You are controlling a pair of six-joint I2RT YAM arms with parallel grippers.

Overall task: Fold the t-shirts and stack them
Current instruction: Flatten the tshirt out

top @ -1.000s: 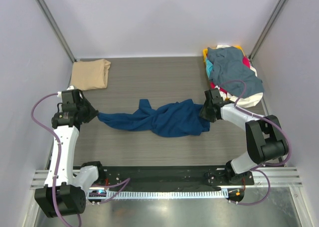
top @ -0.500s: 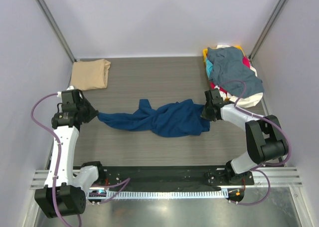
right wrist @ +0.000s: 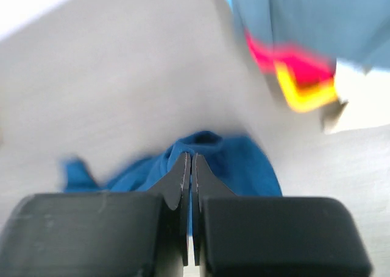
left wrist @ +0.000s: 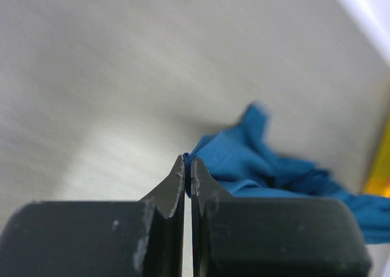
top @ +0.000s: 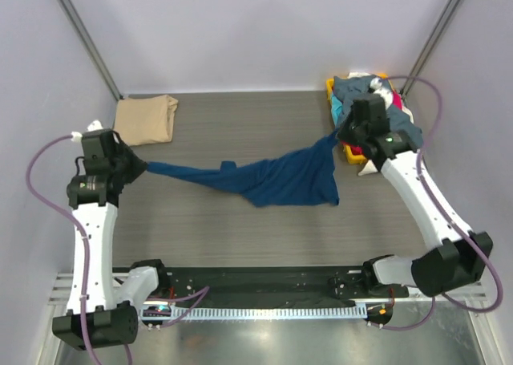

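Note:
A navy blue t-shirt (top: 276, 180) hangs stretched between my two grippers above the middle of the table. My left gripper (top: 146, 167) is shut on its left end, seen in the left wrist view (left wrist: 187, 161) with blue cloth (left wrist: 256, 167) trailing away. My right gripper (top: 337, 134) is shut on its right end, raised near the pile; the right wrist view (right wrist: 191, 158) shows cloth (right wrist: 244, 161) bunched at the tips. A folded tan t-shirt (top: 145, 118) lies at the back left. A pile of t-shirts (top: 377, 112), slate-blue on top with red, yellow and white beneath, sits at the back right.
The pile rests in a yellow bin (top: 349, 147) at the back right corner. Pale walls and metal posts (top: 84, 40) close in the table on three sides. A black rail (top: 256, 281) runs along the near edge.
Both grippers have lifted and pulled apart. The right one rose up and back toward the pile, the left moved slightly left and back. The navy shirt went from crumpled on the table to stretched out.

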